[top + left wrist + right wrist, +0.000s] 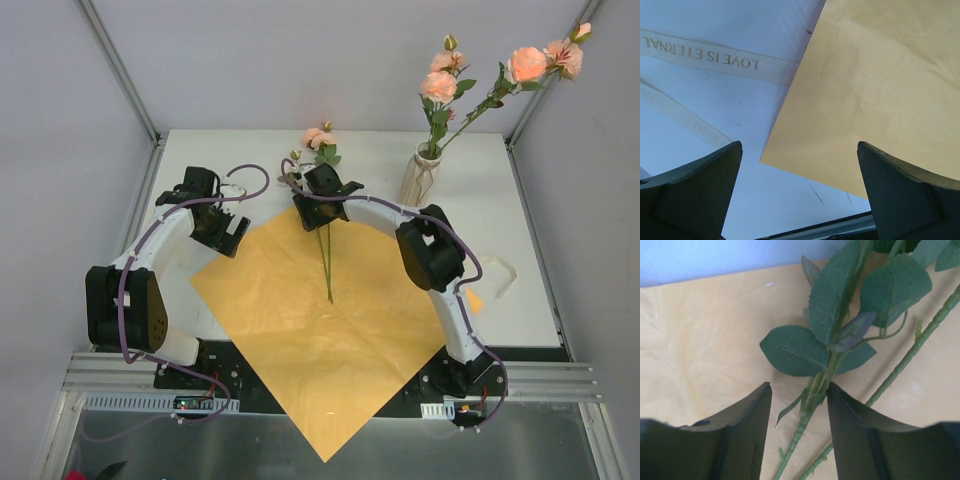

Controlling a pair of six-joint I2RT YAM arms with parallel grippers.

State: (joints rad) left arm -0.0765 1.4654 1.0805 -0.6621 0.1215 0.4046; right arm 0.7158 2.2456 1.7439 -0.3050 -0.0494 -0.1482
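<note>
White surface [250, 150] carries an ochre paper sheet [330, 330] laid diamond-wise at frame centre. Two rose stems [326, 262] lie on its upper half, blooms beyond the top corner. Right end effector [325, 186] straddles one of the rose stems [807, 412], jaws narrowly apart, not pinching; judged grasp-or-release stage. Closing calls for centring below the leaves [832, 295]. Left end effector [222, 222] gapes wide over the sheet's left edge, empty. Vase [420, 178] upper right and printed ribbon [715, 57] upper left, neither obstructing.

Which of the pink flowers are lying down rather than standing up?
A pink flower lying flat, its stem across the yellow paper and between the right gripper's open fingers. Another lies beside it; the other flowers stand upright in the white vase.
</note>
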